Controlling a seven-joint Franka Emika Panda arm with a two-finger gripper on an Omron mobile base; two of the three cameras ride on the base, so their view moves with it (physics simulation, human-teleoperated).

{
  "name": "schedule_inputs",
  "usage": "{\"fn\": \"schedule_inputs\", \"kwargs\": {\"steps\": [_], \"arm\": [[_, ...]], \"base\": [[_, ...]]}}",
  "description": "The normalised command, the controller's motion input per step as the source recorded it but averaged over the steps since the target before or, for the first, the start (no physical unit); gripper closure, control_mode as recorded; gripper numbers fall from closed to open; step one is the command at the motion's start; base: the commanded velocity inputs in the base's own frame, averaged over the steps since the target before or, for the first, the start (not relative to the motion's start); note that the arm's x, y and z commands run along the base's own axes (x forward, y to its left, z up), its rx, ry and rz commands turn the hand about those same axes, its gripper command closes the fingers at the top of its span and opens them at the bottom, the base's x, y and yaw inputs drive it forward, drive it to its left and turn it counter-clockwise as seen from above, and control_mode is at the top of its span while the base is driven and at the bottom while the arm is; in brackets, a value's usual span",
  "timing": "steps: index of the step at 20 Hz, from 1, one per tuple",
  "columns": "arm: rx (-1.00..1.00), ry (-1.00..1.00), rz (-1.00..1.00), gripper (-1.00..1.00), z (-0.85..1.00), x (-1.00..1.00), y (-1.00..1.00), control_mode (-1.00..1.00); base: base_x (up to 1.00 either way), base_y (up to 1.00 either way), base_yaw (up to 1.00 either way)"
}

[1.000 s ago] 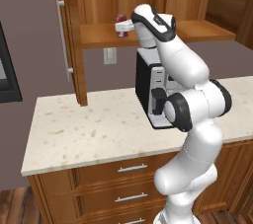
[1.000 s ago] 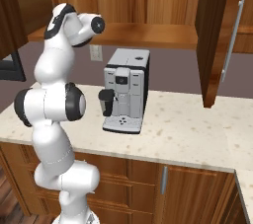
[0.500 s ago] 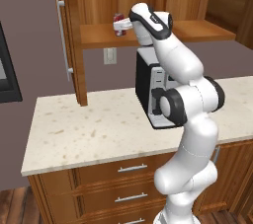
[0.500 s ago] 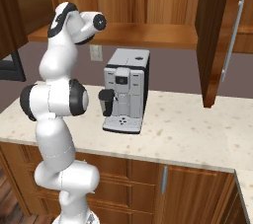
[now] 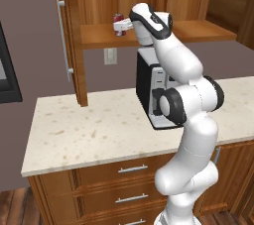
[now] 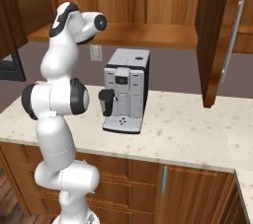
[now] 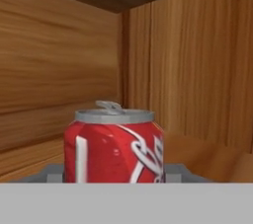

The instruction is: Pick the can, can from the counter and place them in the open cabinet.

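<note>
Reaches high from the base, forearm stretched up and over to the open cabinet [image 5: 149, 1], with the gripper [image 5: 119, 25] at the left end of the plank shelf [image 5: 99, 38]. Straddles the can [image 5: 118, 19] there, one dark red can with grey-white markings and a silver top. Seen from the hand: can [image 7: 114, 146] upright, pull tab up, close to the back corner where the rear panel meets a side wall of the cabinet. Grey fingertips [image 7: 52, 172] flush against the can's two sides, low on its body. Cannot tell whether clenched on it or just slackened; base of the can hidden, so contact with the shelf also unclear.

Below the shelf, on the wall: a white outlet [image 5: 110, 56]. At the cabinet's left edge, the tall door [image 5: 74, 45] swung open, long silver bar handle [image 5: 63, 40] on its outer face.

On the counter [image 5: 89, 130], toward its right end and against the back: a black and silver coffee machine [image 5: 149, 90], partly behind the arm's elbow. Under the counter's front edge: brown drawers [image 5: 124, 169] with silver handles.
</note>
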Motion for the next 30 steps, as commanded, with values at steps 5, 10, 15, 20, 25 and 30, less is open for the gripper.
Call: {"fn": "schedule_inputs", "kwargs": {"steps": [5, 10, 15, 20, 25, 30], "arm": [[0.0, 0.0, 0.0, -1.0, -0.2, 0.02, -0.01, -1.0], [0.0, -0.03, 0.0, -1.0, -0.13, -0.03, -0.07, -1.0], [0.0, -0.06, 0.0, -1.0, -0.07, -0.2, -0.23, -1.0], [0.0, -0.01, -0.04, -1.0, -0.01, -0.21, -0.28, -1.0], [0.0, 0.0, -0.09, -1.0, 0.0, -0.17, -0.12, -1.0], [-0.03, 0.0, -0.15, -1.0, 0.03, -0.35, -0.13, -1.0]], "base": [[0.0, 0.0, 0.0], [0.0, 0.0, 0.0], [0.0, 0.0, 0.0], [0.0, 0.0, 0.0], [0.0, 0.0, 0.0], [0.0, 0.0, 0.0]]}}
